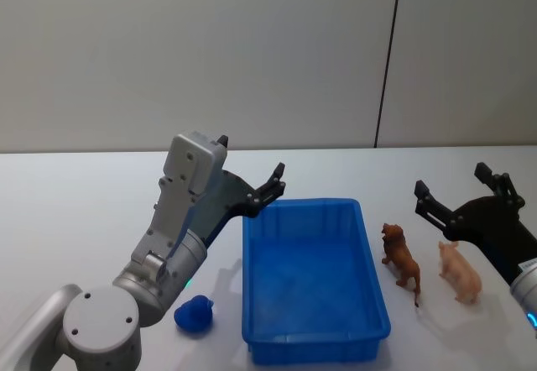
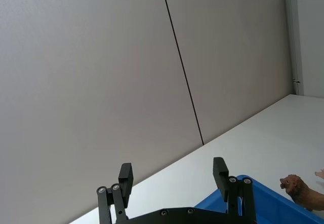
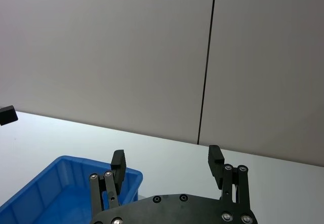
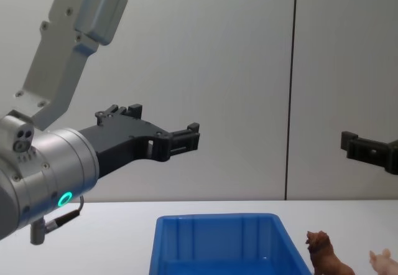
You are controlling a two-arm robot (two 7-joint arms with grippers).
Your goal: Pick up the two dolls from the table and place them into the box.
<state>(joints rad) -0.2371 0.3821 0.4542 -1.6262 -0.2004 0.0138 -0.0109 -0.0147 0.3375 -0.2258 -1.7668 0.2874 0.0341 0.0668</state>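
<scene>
The blue box sits on the white table in front of me, with nothing inside that I can see. Just right of it stand the two dolls: a reddish-brown shaggy one and a pale pink one. My left gripper hangs open in the air over the box's far left corner. My right gripper is open too, held above and slightly behind the dolls. From the chest view both grippers are well above the box and the brown doll. Neither gripper holds anything.
A small blue object lies on the table left of the box, near my left arm's base. A grey wall with a dark vertical seam rises behind the table. Bare tabletop stretches behind the box and to the far left.
</scene>
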